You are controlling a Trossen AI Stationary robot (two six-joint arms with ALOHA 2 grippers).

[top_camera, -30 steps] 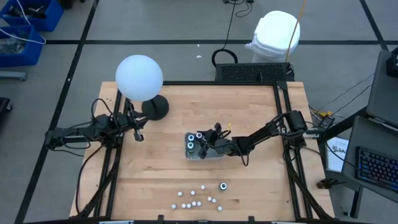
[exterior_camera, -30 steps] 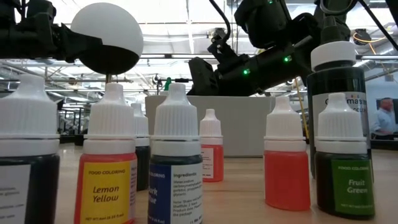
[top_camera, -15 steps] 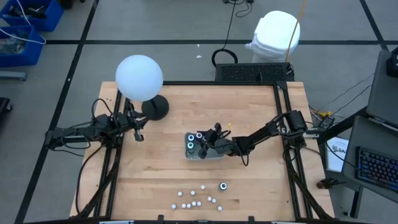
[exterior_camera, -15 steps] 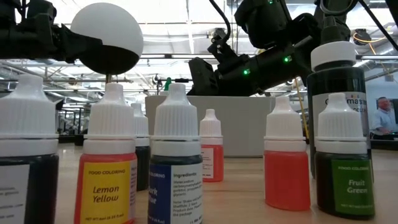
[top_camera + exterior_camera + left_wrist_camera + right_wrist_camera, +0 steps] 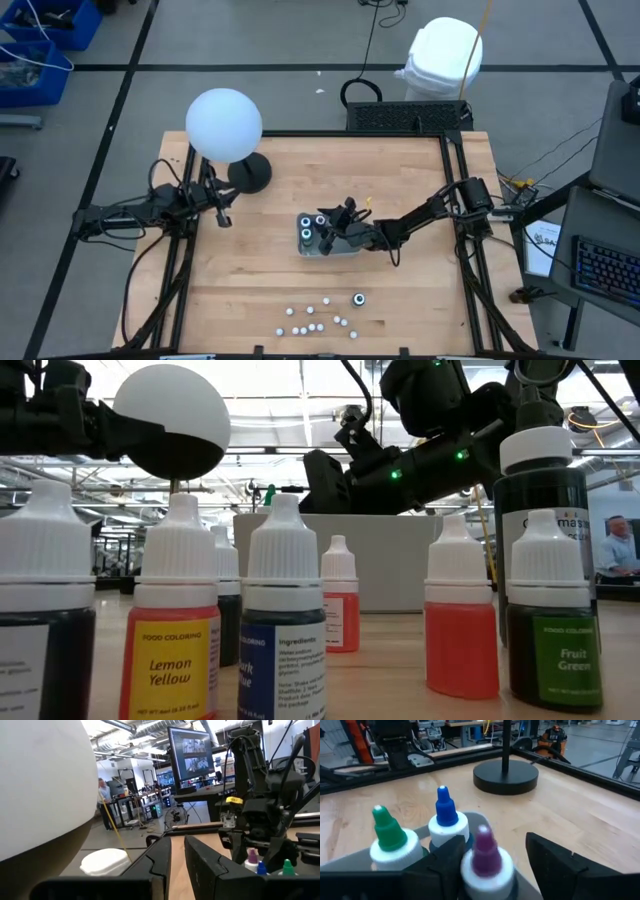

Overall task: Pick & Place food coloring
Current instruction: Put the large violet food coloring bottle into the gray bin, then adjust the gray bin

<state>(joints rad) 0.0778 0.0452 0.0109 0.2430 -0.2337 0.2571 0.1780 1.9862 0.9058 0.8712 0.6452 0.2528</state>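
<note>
Low view: leftmost bottle (image 5: 40, 610) cut by the frame edge, label unreadable. Tall dark bottle (image 5: 545, 510) half hidden behind the green one (image 5: 553, 625). Right wrist view: purple-tipped bottle (image 5: 486, 865) blurred, base cut off. High view: loose vials (image 5: 315, 318) seen only as white caps. Left wrist view: white globe (image 5: 45, 780) cropped, fills one side.

Yellow bottle (image 5: 181, 660) label: "FOOD COLORING Lemon Yellow". Green bottle (image 5: 553, 650): "FOOD COLORING Fruit Green".

Robotics lab: monitor (image 5: 192, 754), workbenches (image 5: 127, 800).
</note>
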